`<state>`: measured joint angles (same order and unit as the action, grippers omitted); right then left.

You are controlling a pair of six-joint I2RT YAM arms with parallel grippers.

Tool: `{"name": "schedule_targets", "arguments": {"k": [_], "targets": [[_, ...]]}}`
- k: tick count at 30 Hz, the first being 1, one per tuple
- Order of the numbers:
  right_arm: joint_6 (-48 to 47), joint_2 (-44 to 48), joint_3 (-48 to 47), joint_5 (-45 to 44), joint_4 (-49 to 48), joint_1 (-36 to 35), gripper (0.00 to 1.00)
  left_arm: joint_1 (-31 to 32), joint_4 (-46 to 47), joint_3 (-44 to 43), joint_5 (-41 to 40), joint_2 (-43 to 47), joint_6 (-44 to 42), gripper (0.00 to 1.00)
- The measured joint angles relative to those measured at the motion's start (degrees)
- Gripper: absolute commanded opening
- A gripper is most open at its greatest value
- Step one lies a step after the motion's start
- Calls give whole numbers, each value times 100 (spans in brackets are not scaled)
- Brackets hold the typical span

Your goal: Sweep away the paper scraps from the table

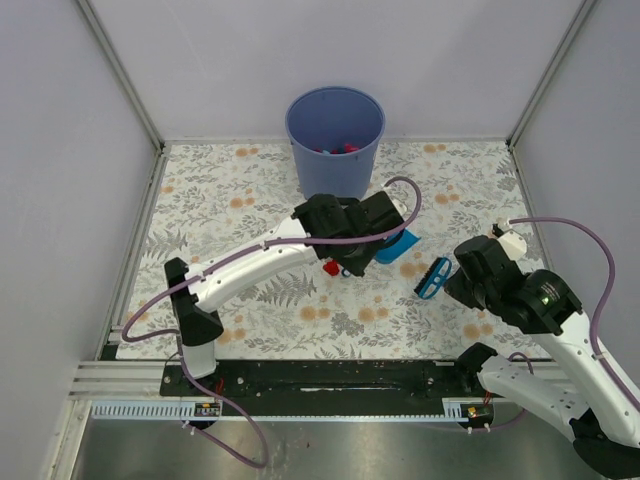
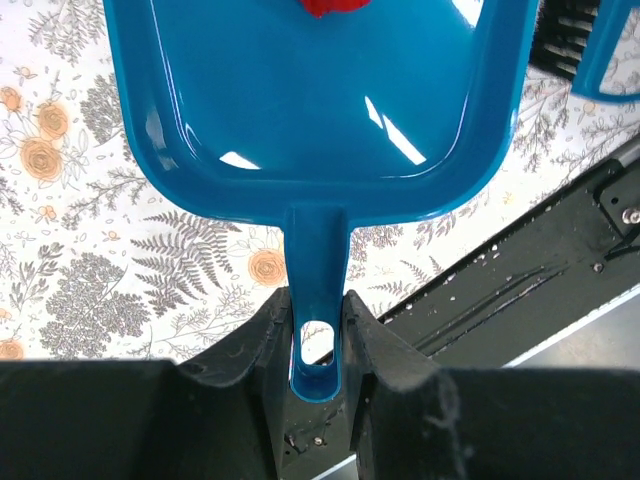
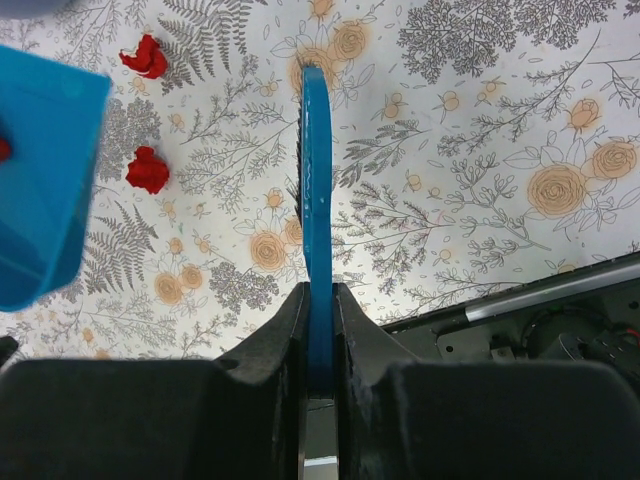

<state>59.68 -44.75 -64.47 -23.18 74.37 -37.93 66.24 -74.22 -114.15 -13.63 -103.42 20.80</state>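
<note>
Left gripper point(image 2: 318, 335) is clamped tight on the handle of a blue dustpan point(image 2: 320, 120). The pan stretches straight out ahead of it, well above the desk point(image 2: 90, 250). One of the paper scraps point(image 2: 335, 6) sits in the pan at the far end from the gripper.

Right gripper point(image 3: 318, 325) is pinched shut on a blue brush point(image 3: 316, 180), which sticks forward edge-on with the dark bristles on its left side. Two more scraps lie on the desk ahead and to the left of this gripper, in the gap between the brush and the dustpan. The nearer scrap point(image 3: 147, 170) is close to the pan's edge and the other scrap point(image 3: 146, 57) is further out.

From above, a blue bin point(image 1: 335, 140) stands beyond the left gripper, with red and pink bits inside. The black rail point(image 1: 320, 378) runs behind both grippers, along the near edge.
</note>
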Motion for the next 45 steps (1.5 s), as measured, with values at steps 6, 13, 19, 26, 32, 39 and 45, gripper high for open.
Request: {"name": "schedule_targets", "arguments": {"k": [6, 13, 19, 26, 32, 39, 45], "targets": [[42, 33, 125, 50, -87, 0, 0, -446, -243, -866, 144, -404, 26, 0], [63, 33, 313, 315, -323, 0, 0, -1025, -348, -1766, 459, -693, 46, 0], [68, 28, 385, 442, -435, 0, 0, -1532, -352, -2269, 837, -776, 68, 0], [63, -9, 411, 560, -535, 0, 0, -1963, -372, -2288, 1231, -776, 68, 0], [61, -76, 420, 684, -586, 0, 0, -2236, -407, -2562, 1596, -850, 61, 0], [59, -188, 417, 831, -599, 0, 0, -2505, -415, -2750, 1974, -992, 66, 0], [61, -256, 415, 933, -601, 0, 0, -2682, -227, -2789, 2417, -1176, 164, 0]]}}
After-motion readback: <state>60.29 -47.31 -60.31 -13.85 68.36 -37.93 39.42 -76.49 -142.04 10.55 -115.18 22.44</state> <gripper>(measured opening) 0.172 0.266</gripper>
